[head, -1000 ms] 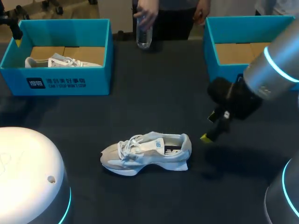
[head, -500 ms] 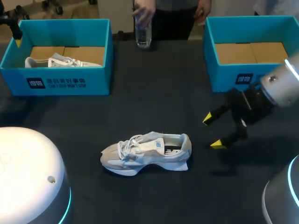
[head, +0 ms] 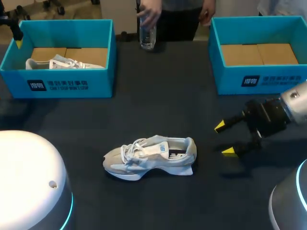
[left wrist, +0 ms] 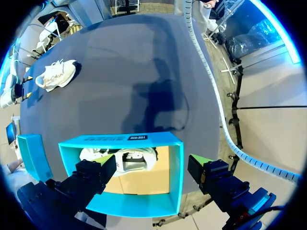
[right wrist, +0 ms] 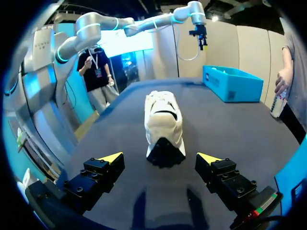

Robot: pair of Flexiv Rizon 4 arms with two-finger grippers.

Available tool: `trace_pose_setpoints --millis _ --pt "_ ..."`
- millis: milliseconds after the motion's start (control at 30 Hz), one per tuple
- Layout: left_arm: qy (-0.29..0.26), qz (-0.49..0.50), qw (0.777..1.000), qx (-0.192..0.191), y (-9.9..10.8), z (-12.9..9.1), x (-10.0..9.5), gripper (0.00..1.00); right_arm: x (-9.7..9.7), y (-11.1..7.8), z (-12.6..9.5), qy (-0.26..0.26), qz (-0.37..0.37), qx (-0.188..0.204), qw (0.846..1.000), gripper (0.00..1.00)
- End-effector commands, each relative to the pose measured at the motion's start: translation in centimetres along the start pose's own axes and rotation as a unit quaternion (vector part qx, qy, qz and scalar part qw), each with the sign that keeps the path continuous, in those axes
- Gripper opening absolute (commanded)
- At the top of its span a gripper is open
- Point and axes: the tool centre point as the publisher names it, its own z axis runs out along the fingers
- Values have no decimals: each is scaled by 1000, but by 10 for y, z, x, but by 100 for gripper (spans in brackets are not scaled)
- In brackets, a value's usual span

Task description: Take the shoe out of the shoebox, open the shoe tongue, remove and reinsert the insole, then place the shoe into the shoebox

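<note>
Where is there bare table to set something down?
Bare table runs between the left shoebox and right shoebox, from the bottle down to the shoe. Also bare: the gap between the shoe's heel and the open right end effector.

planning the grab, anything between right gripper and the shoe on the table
Nothing, only bare table between right gripper and shoe; head and right wrist views show it.

The right arm (head: 300, 98) is silver-grey with a glowing cyan ring, ending in a black wrist and the right gripper (head: 224, 139), whose 2 black fingers carry wedge-shaped yellow tips. The left arm (head: 29, 177) shows a rounded white housing, also cyan-ringed. The left gripper (left wrist: 152, 160) looks alike; a ribbed pale cable (left wrist: 209, 81), probably its own, runs nearby.
</note>
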Motion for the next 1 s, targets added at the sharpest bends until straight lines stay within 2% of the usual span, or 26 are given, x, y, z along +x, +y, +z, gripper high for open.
trace_pose_setpoints --millis 33,200,367,833,1000 --pt "1 0 1000 0 0 -1 0 100 6 -19 -6 -20 5 -52 998 100" --pt "1 0 1000 0 0 -1 0 100 4 -36 -13 -41 -5 -77 996 100" --pt "1 0 1000 0 0 -1 0 100 1 -44 -8 -43 0 -89 995 100" --pt "1 0 1000 0 0 -1 0 100 3 -44 -6 -41 -7 -98 994 100" --pt "1 0 1000 0 0 -1 0 100 -2 -43 10 -50 -8 -100 994 100"
